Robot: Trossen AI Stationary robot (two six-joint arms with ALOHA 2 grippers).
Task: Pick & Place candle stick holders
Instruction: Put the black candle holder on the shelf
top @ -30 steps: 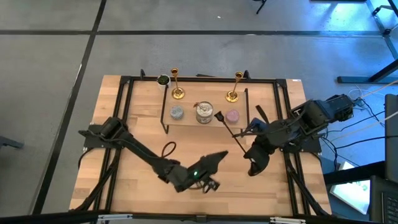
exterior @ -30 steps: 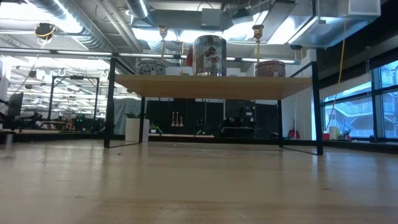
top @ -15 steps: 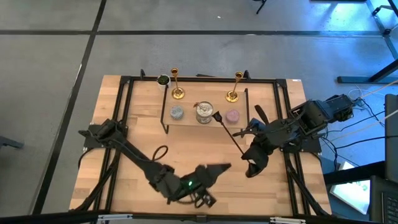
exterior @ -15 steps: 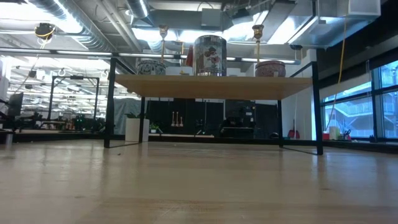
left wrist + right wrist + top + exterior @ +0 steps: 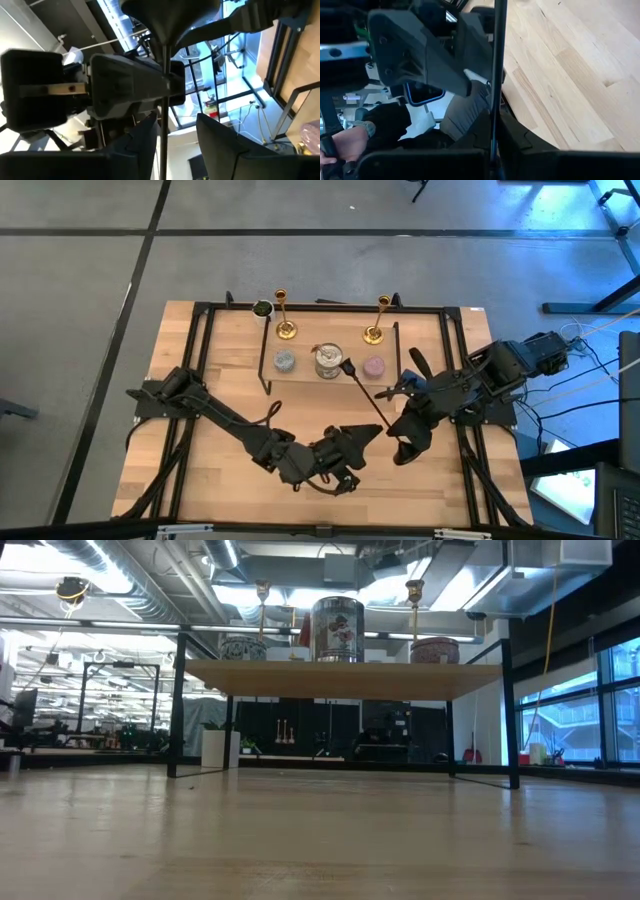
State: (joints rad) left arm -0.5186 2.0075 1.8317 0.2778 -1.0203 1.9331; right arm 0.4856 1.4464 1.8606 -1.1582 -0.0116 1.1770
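Low view: candle stick holders [image 5: 262,606] visible, grippers unseen.

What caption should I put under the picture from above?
Two gold candle stick holders stand on the shelf while the right gripper holds a thin black rod near the left gripper.

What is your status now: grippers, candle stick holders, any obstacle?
Left gripper open, mid-table. Right gripper shut on thin black rod. Both candle stick holders upright at shelf's back, untouched. Rod's tip points at shelf, beside silver tin.
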